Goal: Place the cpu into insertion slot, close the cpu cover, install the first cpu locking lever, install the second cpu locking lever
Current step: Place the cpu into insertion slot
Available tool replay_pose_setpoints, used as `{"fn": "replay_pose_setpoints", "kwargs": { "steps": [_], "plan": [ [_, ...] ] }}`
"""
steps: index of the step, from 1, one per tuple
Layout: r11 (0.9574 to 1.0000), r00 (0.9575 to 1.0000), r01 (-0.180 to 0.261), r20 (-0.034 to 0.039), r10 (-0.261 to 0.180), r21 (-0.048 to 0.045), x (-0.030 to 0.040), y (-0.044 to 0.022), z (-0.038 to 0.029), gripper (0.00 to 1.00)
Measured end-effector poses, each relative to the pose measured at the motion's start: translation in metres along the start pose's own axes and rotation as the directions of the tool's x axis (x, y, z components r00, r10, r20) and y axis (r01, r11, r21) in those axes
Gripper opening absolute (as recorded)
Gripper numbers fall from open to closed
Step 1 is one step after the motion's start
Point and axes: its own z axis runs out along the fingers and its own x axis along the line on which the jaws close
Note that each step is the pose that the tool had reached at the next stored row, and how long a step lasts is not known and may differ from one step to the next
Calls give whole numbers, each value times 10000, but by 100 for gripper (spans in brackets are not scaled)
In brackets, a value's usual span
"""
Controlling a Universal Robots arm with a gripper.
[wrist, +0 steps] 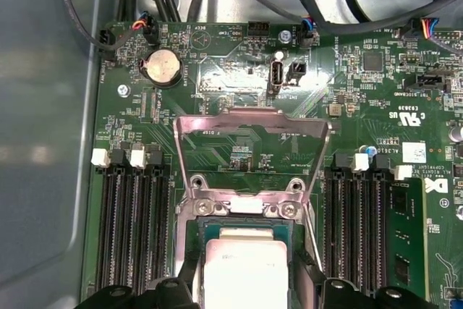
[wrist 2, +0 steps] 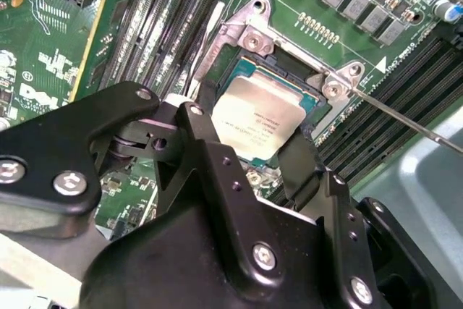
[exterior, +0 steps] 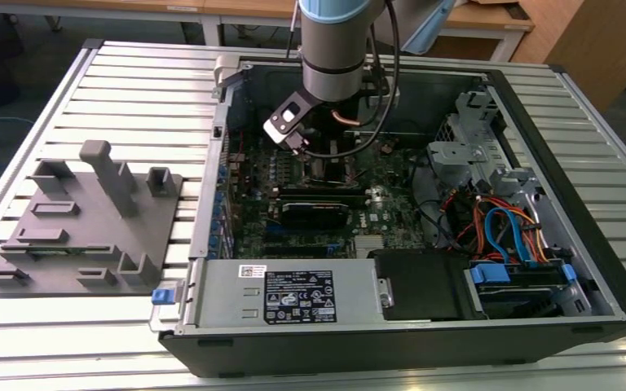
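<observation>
We're inside the open computer case [exterior: 574,204], low over the green board [wrist: 376,92]. The cpu cover [wrist: 249,122] stands raised just beyond the pincer [wrist 2: 253,139]. Directly beneath the pincer is the insertion slot [wrist: 242,206], with the cpu [wrist 2: 264,113] sitting in it. Gripping or released, we cannot tell.

The cpu [wrist: 244,273], a small flat square chip with a pale silvery-grey metal top, lies level inside the insertion slot [wrist: 205,233], a square socket with a silver metal rim set into the green circuit board [wrist: 376,99]. The cpu cover [wrist: 249,121], a thin silver metal frame with a large square window, stands swung up and open on its hinge at one edge of the slot, clear of the chip. A thin wire locking lever [wrist 2: 405,115] slants away from the slot's corner, not latched down.
</observation>
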Motion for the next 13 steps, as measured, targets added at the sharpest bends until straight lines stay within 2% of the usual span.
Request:
{"fn": "replay_pose_setpoints", "kwargs": {
  "steps": [9, 13],
  "plan": [
    [10000, 10000, -2, -7, 2, -1, 15, -2, -10, 62],
    [10000, 10000, -6, -44, 6, -1, 40, -2, -8, 62]
  ]
}}
